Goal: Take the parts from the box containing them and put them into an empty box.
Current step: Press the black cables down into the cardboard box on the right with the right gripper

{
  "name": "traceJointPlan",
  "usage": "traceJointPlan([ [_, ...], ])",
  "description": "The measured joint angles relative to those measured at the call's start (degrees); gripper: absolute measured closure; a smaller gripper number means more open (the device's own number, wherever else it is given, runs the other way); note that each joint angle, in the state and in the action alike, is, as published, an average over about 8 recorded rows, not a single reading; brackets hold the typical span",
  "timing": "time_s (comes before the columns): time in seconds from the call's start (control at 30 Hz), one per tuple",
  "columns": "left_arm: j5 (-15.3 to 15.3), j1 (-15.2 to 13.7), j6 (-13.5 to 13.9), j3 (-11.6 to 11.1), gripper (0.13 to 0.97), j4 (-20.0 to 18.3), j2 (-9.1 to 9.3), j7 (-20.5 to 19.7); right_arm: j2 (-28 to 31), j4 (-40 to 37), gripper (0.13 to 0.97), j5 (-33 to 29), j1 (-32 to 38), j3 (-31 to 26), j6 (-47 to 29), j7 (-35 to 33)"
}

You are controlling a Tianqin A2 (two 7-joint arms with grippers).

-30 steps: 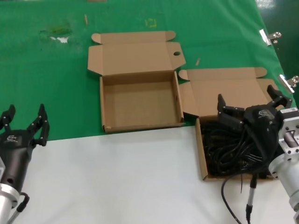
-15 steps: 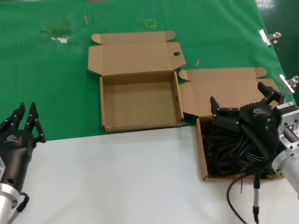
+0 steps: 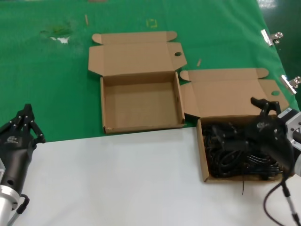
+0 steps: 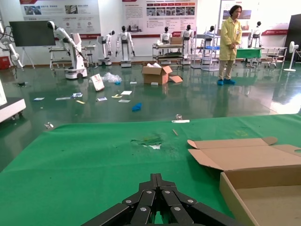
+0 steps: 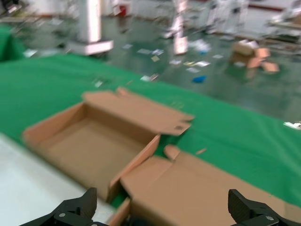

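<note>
Two of my grippers are in play, and the right gripper (image 3: pixel 244 127) is the busy one: its jaws are spread wide, one finger (image 3: pixel 260 102) poking up over the far edge of the full box (image 3: pixel 203 155) and the other in the air above the parts (image 3: pixel 230 155), holding nothing that I can see. From my right wrist both fingertips (image 5: pixel 77 210) sit far apart with only cardboard between them. The parts are a tangle of black looped cables with plug ends, all lying inside the full box, right beneath my right gripper. That box's lid flap (image 3: pixel 225 94) lies open flat on the green cloth (image 3: pixel 47 84) behind it. The empty box (image 3: pixel 141 101) stands just beside the full box, on its left, their corners nearly touching, its own flap folded back too. Well away from the full box, at the far left where the white tabletop (image 3: pixel 117 179) meets the cloth, my left gripper (image 3: pixel 26 125) waits with its fingers pressed together, gripping nothing.
</note>
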Motion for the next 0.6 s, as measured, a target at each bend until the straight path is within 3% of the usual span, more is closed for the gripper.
traceJointPlan([
  [0.3,0.0,0.0,0.0,0.0,0.957,0.0,0.0,0.0,4.81,-3.7,0.129,-4.94,3.84,1.97,-16.13,-4.37],
  [0.6,0.0,0.0,0.0,0.0,0.957,0.0,0.0,0.0,6.63,-8.99,0.129,-8.8,11.53,2.86,-34.93,-19.8],
])
